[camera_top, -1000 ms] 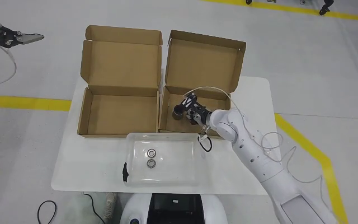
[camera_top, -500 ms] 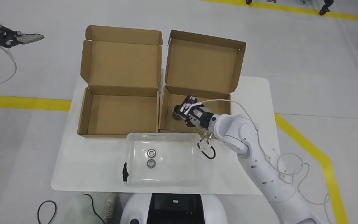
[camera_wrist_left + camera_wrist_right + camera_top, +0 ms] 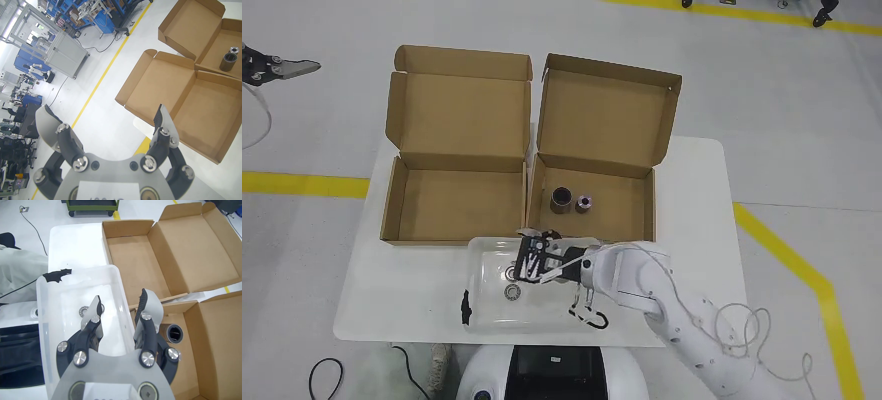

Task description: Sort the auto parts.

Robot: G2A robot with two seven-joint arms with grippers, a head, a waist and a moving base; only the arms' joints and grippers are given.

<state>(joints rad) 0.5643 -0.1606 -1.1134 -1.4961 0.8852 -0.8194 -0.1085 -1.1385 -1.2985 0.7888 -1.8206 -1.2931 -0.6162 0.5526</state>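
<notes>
White table (image 3: 692, 200), yellow floor line (image 3: 302, 184) passing beside it, green wheeled cart (image 3: 90, 208), blue workbenches (image 3: 105, 17), grey cabinet (image 3: 64, 51)

We're getting bright, even overhead light, soft shadows inside the left brown cardboard box (image 3: 457, 205), wide-angle bending in wrist views.

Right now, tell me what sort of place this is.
Most likely a robotics workshop or factory hall: a yellow floor line, blue workbenches and a metal-framed enclosure stand out.
</notes>
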